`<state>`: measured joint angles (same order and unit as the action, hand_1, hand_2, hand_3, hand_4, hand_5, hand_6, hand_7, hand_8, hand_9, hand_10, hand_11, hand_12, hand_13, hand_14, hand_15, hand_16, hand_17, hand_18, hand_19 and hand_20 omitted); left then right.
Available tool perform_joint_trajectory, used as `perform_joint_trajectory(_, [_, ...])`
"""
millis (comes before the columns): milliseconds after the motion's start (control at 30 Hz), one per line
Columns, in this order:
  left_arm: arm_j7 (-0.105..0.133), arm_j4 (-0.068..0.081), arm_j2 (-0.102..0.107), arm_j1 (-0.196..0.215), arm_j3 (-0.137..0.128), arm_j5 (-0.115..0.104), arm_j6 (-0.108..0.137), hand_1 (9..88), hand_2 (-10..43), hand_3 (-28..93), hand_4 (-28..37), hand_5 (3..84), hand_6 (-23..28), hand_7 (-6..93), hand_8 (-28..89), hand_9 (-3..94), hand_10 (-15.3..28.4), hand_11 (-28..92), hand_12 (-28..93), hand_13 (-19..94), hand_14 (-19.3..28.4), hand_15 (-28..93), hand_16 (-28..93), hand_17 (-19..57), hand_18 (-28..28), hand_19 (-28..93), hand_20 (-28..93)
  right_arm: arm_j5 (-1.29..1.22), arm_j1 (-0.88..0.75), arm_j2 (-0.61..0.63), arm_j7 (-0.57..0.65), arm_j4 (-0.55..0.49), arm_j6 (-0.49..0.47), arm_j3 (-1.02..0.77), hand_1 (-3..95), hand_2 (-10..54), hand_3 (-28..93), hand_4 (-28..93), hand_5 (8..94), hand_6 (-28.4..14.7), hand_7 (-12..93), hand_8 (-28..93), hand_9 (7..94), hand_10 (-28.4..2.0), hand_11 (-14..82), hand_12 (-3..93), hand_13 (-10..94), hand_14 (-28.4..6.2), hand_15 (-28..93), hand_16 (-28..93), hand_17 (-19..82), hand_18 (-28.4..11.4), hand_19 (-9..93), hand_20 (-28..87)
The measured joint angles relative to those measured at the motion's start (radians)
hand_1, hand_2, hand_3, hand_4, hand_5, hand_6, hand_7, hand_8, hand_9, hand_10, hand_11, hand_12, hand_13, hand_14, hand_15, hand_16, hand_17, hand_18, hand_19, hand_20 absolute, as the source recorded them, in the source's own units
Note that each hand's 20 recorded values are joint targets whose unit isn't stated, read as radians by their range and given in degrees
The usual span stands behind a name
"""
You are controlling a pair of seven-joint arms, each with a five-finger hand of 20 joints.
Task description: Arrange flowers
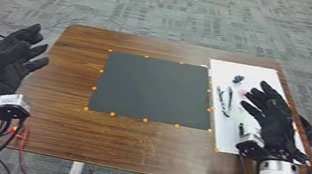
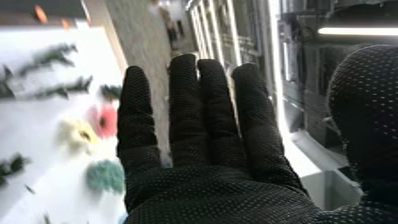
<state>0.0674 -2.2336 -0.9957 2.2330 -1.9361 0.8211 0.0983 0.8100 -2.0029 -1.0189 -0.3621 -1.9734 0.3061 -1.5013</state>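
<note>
red flower [image 2: 106, 120], near straight fingers [image 2: 135, 112] — right hand [image 1: 274, 124]

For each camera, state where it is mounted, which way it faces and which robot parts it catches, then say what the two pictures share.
Head view: on the robot's head, facing forward and down at the table; both arms, left hand and right hand.
Wrist view: on the right wrist, looking along that hand's palm and fingers.
Shared: right hand, white sheet, dark stems.

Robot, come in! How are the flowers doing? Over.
Left hand open. Right hand open, above white mat. Red flower, yellow flower lying on mat. Right hand partly blocks head view of mat.
</note>
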Motion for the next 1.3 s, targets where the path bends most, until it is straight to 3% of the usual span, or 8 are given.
perform_joint_trajectory(267, [-0.003, -0.003, -0.001, 0.009, -0.009, -0.007, -0.003, 31.3, -9.5, 65, -26.7, 18.1, 0.4, 29.1, -14, 14.2, 8.2, 24, 20, 7, 10.9, 44, -7, -9.7, 17.9, 39, 10, -0.022, 0.003, 0.032, -0.035, 0.001, -0.002, -0.016, 21.8, -9.5, 86, -28, 38.9, -2.6, 27, -16, 42.8, -11.2, 19.7, 24.0, 35, -8.4, 33, 20, 13, -19.9, 46, 25])
perform_joint_trajectory(433, [-0.003, -0.007, -0.003, 0.02, -0.015, -0.008, -0.003, 30.8, -9.5, 65, -26.7, 18.2, 0.4, 29.1, -14, 14.2, 8.2, 24, 20, 7, 11.0, 44, -7, -9.7, 18.0, 39, 9, 0.041, -0.015, 0.056, -0.007, -0.013, -0.019, -0.041, 22.2, -9.5, 85, -28, 43.5, -1.2, 50, -21, 42.5, -12.3, 53.4, 38.8, 35, -12.2, 70, 27, 11, -20.8, 53, 31])
perform_joint_trajectory(533, [-0.003, -0.007, -0.003, 0.021, -0.014, -0.008, -0.002, 30.7, -9.5, 65, -26.7, 18.4, 0.5, 28.9, -14, 14.5, 8.3, 24, 20, 7, 11.1, 45, -7, -9.7, 18.0, 39, 9, 0.258, -0.03, 0.123, 0.129, -0.05, 0.087, -0.011, 23.9, -9.5, 86, -28, 47.5, 0.2, 60, -24, 46.2, -12.7, 65.5, 47.7, 39, -12.4, 79, 36, 13, -20.0, 57, 35])
perform_joint_trajectory(733, [-0.004, -0.014, -0.005, 0.037, -0.021, -0.014, -0.001, 30.6, -9.2, 65, -26.7, 18.5, 0.5, 28.7, -14, 14.6, 8.3, 24, 19, 7, 11.2, 45, -7, -9.7, 18.1, 39, 9, 0.574, 0.028, 0.309, 0.494, -0.059, 0.473, 0.228, 24.0, -9.5, 87, -28, 49.7, 0.4, 65, -25, 47.8, -12.7, 70.1, 57.9, 40, -14.1, 82, 47, 13, -19.6, 60, 40])
perform_joint_trajectory(833, [-0.005, -0.014, -0.004, 0.036, -0.02, -0.014, -0.002, 30.5, -9.2, 65, -26.7, 18.5, 0.5, 28.8, -14, 14.6, 8.3, 25, 19, 7, 11.3, 45, -7, -9.7, 18.0, 39, 9, 0.665, 0.019, 0.342, 0.609, -0.06, 0.478, 0.225, 23.7, -9.5, 87, -28, 49.6, 0.3, 65, -25, 47.5, -12.8, 70.5, 59.7, 39, -14.5, 83, 48, 13, -19.6, 60, 41])
perform_joint_trajectory(1033, [-0.005, -0.015, -0.004, 0.039, -0.023, -0.015, -0.003, 30.4, -8.9, 66, -26.6, 18.6, 0.5, 28.6, -14, 14.6, 8.3, 25, 19, 7, 11.5, 45, -7, -9.7, 18.0, 39, 9, 1.02, -0.05, 0.383, 0.901, -0.08, 0.36, 0.187, 22.5, -9.5, 87, -28, 48.9, -0.3, 66, -25, 45.8, -13.4, 71.1, 61.2, 38, -15.0, 83, 48, 12, -19.7, 58, 40])
perform_joint_trajectory(1200, [-0.007, -0.03, -0.011, 0.077, -0.057, -0.021, -0.001, 30.3, -8.9, 66, -26.5, 18.7, 0.5, 28.7, -14, 14.7, 8.4, 25, 19, 7, 11.6, 46, -7, -9.7, 18.1, 39, 9, 1.217, -0.099, 0.405, 1.126, -0.105, 0.336, 0.187, 22.0, -9.5, 87, -28, 48.8, -0.3, 66, -25, 45.5, -13.4, 71.1, 61.1, 37, -15.0, 83, 48, 11, -19.7, 58, 39])
perform_joint_trajectory(1300, [-0.007, -0.032, -0.011, 0.095, -0.065, -0.025, -0.001, 30.1, -8.9, 66, -26.5, 18.8, 0.5, 28.6, -14, 14.7, 8.4, 25, 19, 7, 11.6, 46, -7, -9.8, 18.1, 40, 9, 1.345, -0.129, 0.416, 1.173, -0.11, 0.326, 0.187, 21.7, -9.5, 87, -28, 48.7, -0.6, 66, -25, 45.2, -13.6, 71.1, 61.1, 37, -15.1, 83, 48, 11, -19.9, 58, 39])
